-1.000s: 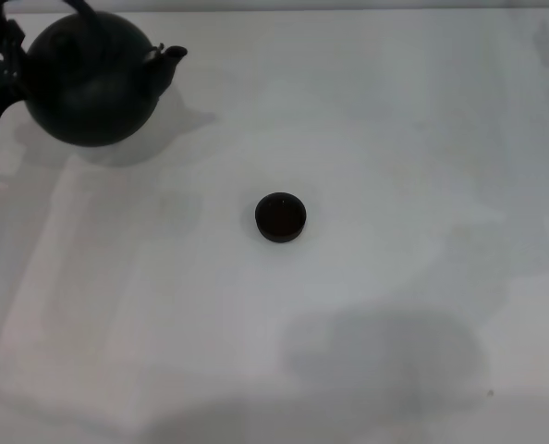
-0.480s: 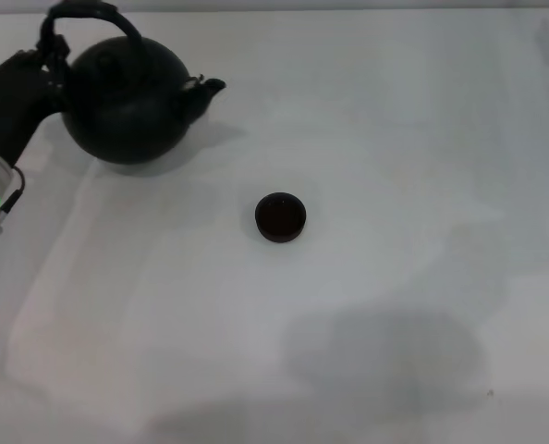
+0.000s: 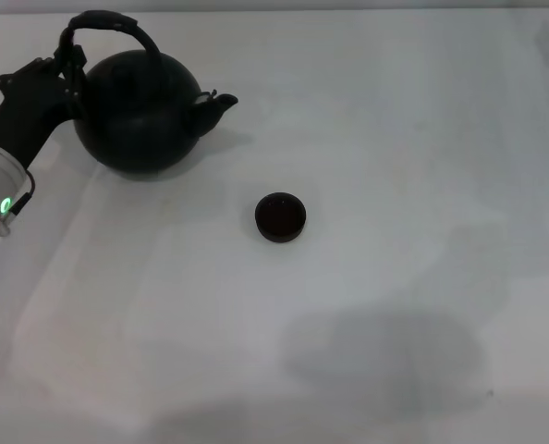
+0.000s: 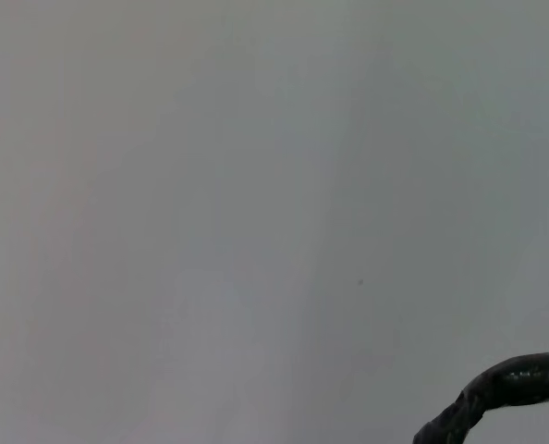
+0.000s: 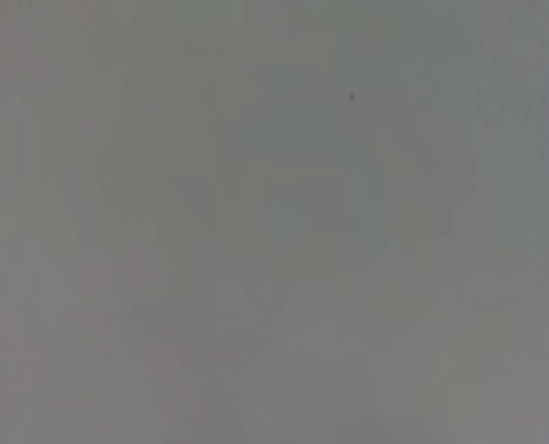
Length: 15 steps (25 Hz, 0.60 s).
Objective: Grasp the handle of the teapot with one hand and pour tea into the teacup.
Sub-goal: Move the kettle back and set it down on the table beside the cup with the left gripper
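The round matte-black teapot [image 3: 140, 111] hangs at the far left of the head view, spout pointing right toward the teacup. Its arched black handle [image 3: 108, 23] loops over the top. My left gripper [image 3: 67, 60] is shut on the handle's left end and carries the pot above the table. A bit of the handle also shows in the left wrist view [image 4: 506, 393]. The small dark teacup [image 3: 280, 217] stands on the white table near the middle, to the right of and nearer than the spout. My right gripper is out of view.
The white tabletop [image 3: 395, 139] spreads all round the cup. A soft shadow lies on the table at the near middle [image 3: 385, 356]. The right wrist view shows only plain grey surface [image 5: 274, 222].
My left gripper has carried the teapot to the right and nearer, toward the teacup. More of my left arm has come into view. The teacup has not moved.
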Each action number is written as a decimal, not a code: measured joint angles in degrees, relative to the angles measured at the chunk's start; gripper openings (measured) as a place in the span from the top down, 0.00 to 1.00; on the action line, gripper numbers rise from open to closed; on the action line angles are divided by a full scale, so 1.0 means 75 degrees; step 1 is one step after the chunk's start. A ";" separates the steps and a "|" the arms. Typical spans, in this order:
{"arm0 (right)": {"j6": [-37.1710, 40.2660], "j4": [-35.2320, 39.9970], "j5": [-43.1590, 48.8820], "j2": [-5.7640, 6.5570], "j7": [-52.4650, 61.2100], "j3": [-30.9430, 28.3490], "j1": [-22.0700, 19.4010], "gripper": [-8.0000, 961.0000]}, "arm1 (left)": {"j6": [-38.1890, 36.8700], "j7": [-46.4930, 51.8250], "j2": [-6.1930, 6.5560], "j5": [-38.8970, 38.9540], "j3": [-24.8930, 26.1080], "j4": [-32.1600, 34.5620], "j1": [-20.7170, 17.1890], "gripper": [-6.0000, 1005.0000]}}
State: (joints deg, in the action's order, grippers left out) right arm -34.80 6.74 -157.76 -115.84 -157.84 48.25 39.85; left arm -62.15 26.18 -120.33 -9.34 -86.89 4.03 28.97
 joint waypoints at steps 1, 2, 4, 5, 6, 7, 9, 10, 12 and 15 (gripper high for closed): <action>0.0000 0.0000 0.0000 -0.0002 0.0000 0.0000 0.0000 0.14 | 0.0003 0.0000 0.0001 0.0000 -0.0027 0.0001 0.0002 0.91; 0.0000 0.0000 -0.0001 -0.0004 0.0000 0.0000 0.0001 0.14 | 0.0016 0.0001 0.0004 0.0000 -0.0057 0.0001 0.0005 0.91; 0.0000 0.0000 0.0000 -0.0007 0.0000 0.0000 0.0003 0.14 | 0.0049 0.0000 0.0012 0.0000 -0.0075 0.0001 0.0011 0.91; 0.0000 0.0000 -0.0001 -0.0009 0.0000 0.0000 0.0004 0.14 | 0.0066 0.0000 0.0017 0.0000 -0.0076 0.0001 0.0013 0.91; 0.0001 0.0000 -0.0001 -0.0010 0.0000 0.0000 0.0005 0.14 | 0.0077 0.0001 0.0018 0.0000 -0.0076 0.0001 0.0013 0.91; 0.0000 0.0000 -0.0001 -0.0011 0.0000 0.0000 0.0006 0.14 | 0.0092 0.0001 0.0022 0.0000 -0.0076 0.0001 0.0015 0.91; 0.0001 0.0000 -0.0001 -0.0011 -0.0001 0.0000 0.0007 0.14 | 0.0101 0.0001 0.0023 0.0000 -0.0076 0.0001 0.0016 0.91; 0.0000 0.0000 -0.0001 -0.0013 -0.0001 0.0000 0.0008 0.14 | 0.0109 0.0001 0.0024 0.0000 -0.0076 0.0001 0.0016 0.91; 0.0001 0.0001 -0.0001 -0.0019 -0.0001 0.0000 0.0008 0.14 | 0.0164 -0.0001 0.0029 0.0002 -0.0075 0.0001 0.0025 0.91; 0.0001 0.0002 -0.0001 -0.0026 -0.0001 0.0000 0.0008 0.14 | 0.0336 -0.0005 0.0038 0.0004 -0.0076 0.0001 0.0056 0.91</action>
State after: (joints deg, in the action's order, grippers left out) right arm -34.80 6.76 -157.76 -116.04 -157.85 48.25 39.91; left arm -59.63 26.14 -120.05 -9.32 -87.46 4.05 29.40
